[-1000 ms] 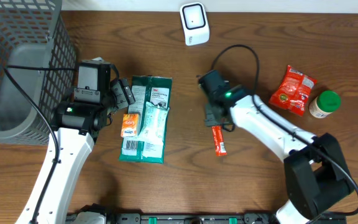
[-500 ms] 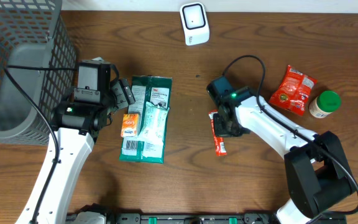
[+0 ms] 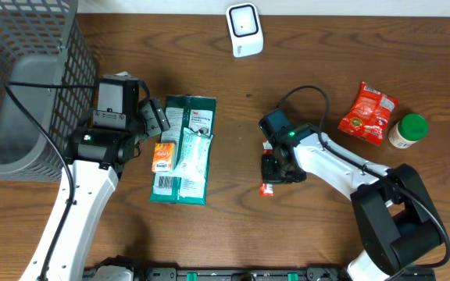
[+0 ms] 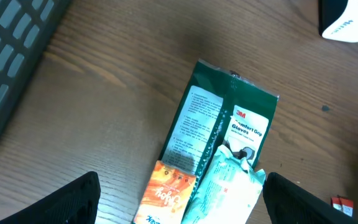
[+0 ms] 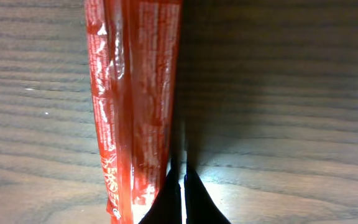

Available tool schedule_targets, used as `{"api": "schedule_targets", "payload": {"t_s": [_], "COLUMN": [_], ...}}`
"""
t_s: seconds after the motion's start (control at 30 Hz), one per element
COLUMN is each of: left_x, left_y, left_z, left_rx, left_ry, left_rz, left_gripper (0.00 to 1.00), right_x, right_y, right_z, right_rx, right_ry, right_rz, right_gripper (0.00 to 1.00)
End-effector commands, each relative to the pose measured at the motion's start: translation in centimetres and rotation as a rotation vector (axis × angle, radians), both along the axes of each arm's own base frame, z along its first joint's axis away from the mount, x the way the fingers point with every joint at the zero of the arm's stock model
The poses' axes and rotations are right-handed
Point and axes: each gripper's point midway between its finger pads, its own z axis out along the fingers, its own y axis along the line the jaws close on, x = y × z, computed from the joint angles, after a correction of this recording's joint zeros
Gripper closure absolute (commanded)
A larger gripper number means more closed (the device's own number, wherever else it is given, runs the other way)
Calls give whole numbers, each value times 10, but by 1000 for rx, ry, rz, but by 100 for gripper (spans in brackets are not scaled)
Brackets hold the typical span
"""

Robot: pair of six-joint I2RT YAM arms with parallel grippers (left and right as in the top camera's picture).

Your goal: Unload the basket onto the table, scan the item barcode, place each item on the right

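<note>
A long red snack stick (image 5: 132,93) lies on the wooden table and runs lengthwise in the right wrist view. My right gripper (image 5: 183,186) is shut, its two black fingertips pressed together against the stick's right edge, with nothing between them. From overhead, the right gripper (image 3: 276,167) covers most of the stick (image 3: 266,188), so only its ends show. The white scanner (image 3: 244,30) stands at the back centre. My left gripper (image 4: 182,199) hangs open above an orange packet (image 4: 166,196), a teal pouch (image 4: 225,186) and a green glove pack (image 4: 213,124).
A grey wire basket (image 3: 22,86) fills the left back corner. A red snack bag (image 3: 367,113) and a green-lidded jar (image 3: 409,129) sit at the right. The green pack with its stacked packets (image 3: 184,148) lies left of centre.
My right arm has swung toward the table's front and come down over the red stick, which has shifted slightly left. The left arm has not moved.
</note>
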Motion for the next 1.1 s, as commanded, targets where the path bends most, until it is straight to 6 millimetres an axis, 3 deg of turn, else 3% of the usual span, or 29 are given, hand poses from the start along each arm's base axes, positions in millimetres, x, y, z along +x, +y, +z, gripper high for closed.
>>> {"api": "schedule_targets", "payload": {"t_s": [0.0, 0.23, 0.37, 0.47, 0.5, 0.63, 0.73, 1.07], "left_x": [1, 1, 1, 1, 1, 1, 1, 1], "left_y": [3, 3, 3, 3, 3, 3, 3, 3], "left_z": [1, 1, 1, 1, 1, 1, 1, 1], "left_rx": [13, 13, 13, 13, 13, 13, 13, 13], "left_ry": [-1, -1, -1, -1, -1, -1, -1, -1], "left_rz": [3, 3, 2, 3, 3, 3, 3, 3], "left_gripper": [16, 15, 16, 16, 16, 16, 16, 16], "right_x": [3, 15, 32, 49, 56, 71, 74, 73], "right_y": [-9, -33, -39, -42, -43, -45, -43, -40], "right_z": [1, 18, 36, 51, 56, 60, 60, 60], "right_rx": [9, -5, 11, 24, 30, 46, 50, 51], "right_ry": [11, 35, 19, -18, -40, -92, -104, -104], "right_rz": [-43, -38, -61, -67, -51, -47, -45, -35], "right_gripper": [95, 67, 60, 48, 38, 24, 1, 1]}}
